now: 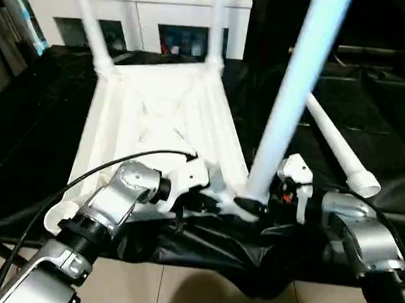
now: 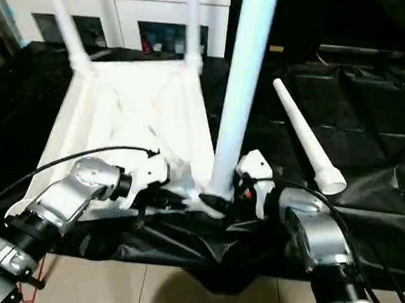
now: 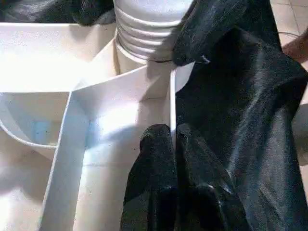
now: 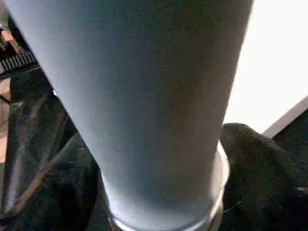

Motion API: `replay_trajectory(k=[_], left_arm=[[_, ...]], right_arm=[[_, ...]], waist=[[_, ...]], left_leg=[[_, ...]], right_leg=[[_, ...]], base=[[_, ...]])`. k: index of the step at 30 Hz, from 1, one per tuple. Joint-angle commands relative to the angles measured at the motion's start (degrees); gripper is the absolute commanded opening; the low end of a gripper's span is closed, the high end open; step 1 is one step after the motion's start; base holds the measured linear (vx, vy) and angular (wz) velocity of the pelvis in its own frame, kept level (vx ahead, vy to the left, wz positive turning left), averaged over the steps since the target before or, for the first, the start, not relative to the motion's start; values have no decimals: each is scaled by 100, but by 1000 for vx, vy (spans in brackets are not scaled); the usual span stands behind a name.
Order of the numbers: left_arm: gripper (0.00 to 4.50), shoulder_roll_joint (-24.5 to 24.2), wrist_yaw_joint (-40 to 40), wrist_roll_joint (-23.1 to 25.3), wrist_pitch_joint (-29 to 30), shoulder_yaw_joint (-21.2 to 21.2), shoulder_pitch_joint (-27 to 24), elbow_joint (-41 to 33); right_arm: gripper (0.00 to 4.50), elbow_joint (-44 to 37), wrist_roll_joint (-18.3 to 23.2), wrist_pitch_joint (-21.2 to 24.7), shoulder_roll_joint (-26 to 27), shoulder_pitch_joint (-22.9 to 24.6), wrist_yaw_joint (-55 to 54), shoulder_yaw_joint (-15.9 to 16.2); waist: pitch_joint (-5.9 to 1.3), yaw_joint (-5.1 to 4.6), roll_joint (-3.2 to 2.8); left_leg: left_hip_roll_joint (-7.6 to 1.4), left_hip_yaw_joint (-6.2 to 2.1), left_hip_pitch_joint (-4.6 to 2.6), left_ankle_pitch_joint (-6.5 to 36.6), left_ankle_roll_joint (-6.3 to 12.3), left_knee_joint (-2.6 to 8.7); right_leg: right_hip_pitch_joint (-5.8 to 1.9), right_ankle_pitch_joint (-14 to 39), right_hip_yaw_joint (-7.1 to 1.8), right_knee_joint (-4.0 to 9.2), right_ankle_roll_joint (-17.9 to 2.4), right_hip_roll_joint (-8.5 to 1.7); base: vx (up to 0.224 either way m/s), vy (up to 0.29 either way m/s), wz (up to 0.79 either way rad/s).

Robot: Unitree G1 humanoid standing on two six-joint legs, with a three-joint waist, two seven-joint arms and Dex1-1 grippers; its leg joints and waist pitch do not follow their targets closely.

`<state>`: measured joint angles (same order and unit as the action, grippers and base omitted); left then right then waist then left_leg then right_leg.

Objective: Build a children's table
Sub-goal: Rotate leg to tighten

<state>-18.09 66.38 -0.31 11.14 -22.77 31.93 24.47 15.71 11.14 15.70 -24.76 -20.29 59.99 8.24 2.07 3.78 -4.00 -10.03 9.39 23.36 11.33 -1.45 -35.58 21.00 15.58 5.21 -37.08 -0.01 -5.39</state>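
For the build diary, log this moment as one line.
white ribbed plastic tabletop: upside down | white tapered legs: three socketed, one loose on black sheet | left tool: shut on rib | right tool: at near leg

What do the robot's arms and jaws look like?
Both forearms are shiny silver tubes with black ribbed rings near the elbows. The left arm has a thin black cable arching over it, and the right arm has one too. White casings sit at the wrists. The left gripper has two black fingers with a rough, grainy surface.

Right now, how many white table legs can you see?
4. Two stand in the far corners of the tabletop: far-left leg, far-right leg. The near-right leg stands upright. The loose leg lies on the black cloth.
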Motion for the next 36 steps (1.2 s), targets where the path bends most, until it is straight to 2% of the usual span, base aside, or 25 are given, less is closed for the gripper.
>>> replay_trajectory(k=[1, 9, 15, 16, 18, 21, 23, 24, 26, 29, 30, 32, 33, 34, 35, 36], left_arm=[[0, 22, 201, -103, -131, -74, 25, -195], [0, 22, 202, -76, -145, -58, 10, -148], [0, 136, -119, -69, -37, 63, 35, -45], [0, 213, -298, -62, 40, 127, 72, 10], [0, 413, -790, -23, 217, 293, 187, 185], [0, 678, -1444, 14, 427, 515, 367, 454], [0, 906, -1955, 2, 626, 704, 522, 665], [0, 1139, -2493, 28, 795, 851, 686, 861], [0, 1345, -2930, 75, 880, 930, 815, 1016], [0, 1524, -3115, 102, 903, 934, 850, 1036], [0, 1600, -3101, 140, 867, 875, 839, 1005], [0, 1602, -3048, 173, 812, 808, 814, 985], [0, 1589, -2964, 189, 763, 748, 780, 956], [0, 1592, -2928, 205, 737, 723, 766, 954], [0, 1568, -2827, 205, 699, 688, 735, 920], [0, 1564, -2790, 202, 685, 675, 731, 921]], right_arm=[[349, -165, 41, 47, -15, -3, 40, 33], [286, -174, 18, 62, -23, 66, 86, 115], [278, 99, -45, 150, 250, 94, -428, 35], [278, 244, -114, 127, 371, 61, -683, 3], [278, 623, -335, 64, 659, -53, -1363, -48], [277, 1068, -502, 77, 1036, -243, -2177, -149], [277, 1388, -532, 157, 1360, -412, -2766, -257], [277, 1773, -543, 213, 1704, -646, -3350, -358], [277, 2177, -544, 308, 2008, -910, -3866, -445], [277, 2603, -528, 280, 2198, -1153, -4093, -525], [277, 2814, -590, 68, 2253, -1262, -4114, -488], [277, 2879, -525, -22, 2293, -1299, -4086, -554], [312, 2894, -462, -46, 2317, -1325, -4030, -603], [312, 2932, -426, -57, 2347, -1358, -4017, -660], [347, 2921, -392, -77, 2356, -1379, -3969, -700], [347, 2968, -407, -116, 2377, -1420, -3973, -743]], waist=[[-360, -30, 74], [-377, -25, 87], [-374, -30, 85], [-362, -60, 68], [-353, -78, 78], [-323, -205, 78], [-313, -258, 77], [-315, -275, 85], [-311, -328, 80], [-316, -342, 89], [-329, -328, 102], [-322, -320, 104], [-321, -315, 101], [-314, -319, 101], [-310, -321, 99], [-313, -322, 96]], left_leg=[[-367, -112, -151, 24, 868, 362], [-350, -96, -141, -173, 988, 327], [-353, -98, -142, -176, 1001, 329], [-350, -89, -138, -70, 952, 339], [-357, -94, -157, 112, 792, 372], [-332, -90, -162, 528, 437, 435], [-326, -87, -157, 619, 339, 456], [-313, -79, -168, 669, 297, 452], [-298, -88, -167, 750, 219, 470], [-294, -73, -156, 730, 274, 452], [-289, -60, -144, 520, 420, 428], [-284, -49, -137, 506, 521, 422], [-285, -47, -142, 521, 538, 421], [-292, -50, -144, 559, 558, 431], [-299, -56, -145, 582, 559, 439], [-306, -56, -151, 624, 554, 441]], right_leg=[[-257, -1285, -301, 348, -1704, -393], [-252, -1490, -306, 323, -1689, -391], [-243, -1373, -299, 327, -1693, -388], [-226, -1244, -302, 334, -1715, -387], [-240, -980, -301, 368, -1709, -385], [-255, -457, -315, 427, -1670, -373], [-248, -378, -329, 441, -1658, -372], [-237, -319, -340, 457, -1650, -372], [-239, -141, -343, 473, -1648, -365], [-254, -199, -366, 494, -1618, -376], [-255, -496, -371, 472, -1624, -379], [-252, -512, -369, 482, -1620, -383], [-249, -490, -371, 490, -1623, -385], [-245, -454, -372, 490, -1619, -378], [-246, -419, -368, 488, -1616, -375], [-241, -385, -369, 490, -1617, -374]], base=[[0, 0, 0], [0, 0, 0], [0, 0, 0], [0, 0, 0], [0, 0, 0], [0, 0, 0], [0, 0, 0], [0, 0, 0], [0, 0, 0], [0, 0, 0], [0, 0, 0], [0, 0, 0], [0, 0, 0], [0, 0, 0], [0, 0, 0], [0, 0, 0]])
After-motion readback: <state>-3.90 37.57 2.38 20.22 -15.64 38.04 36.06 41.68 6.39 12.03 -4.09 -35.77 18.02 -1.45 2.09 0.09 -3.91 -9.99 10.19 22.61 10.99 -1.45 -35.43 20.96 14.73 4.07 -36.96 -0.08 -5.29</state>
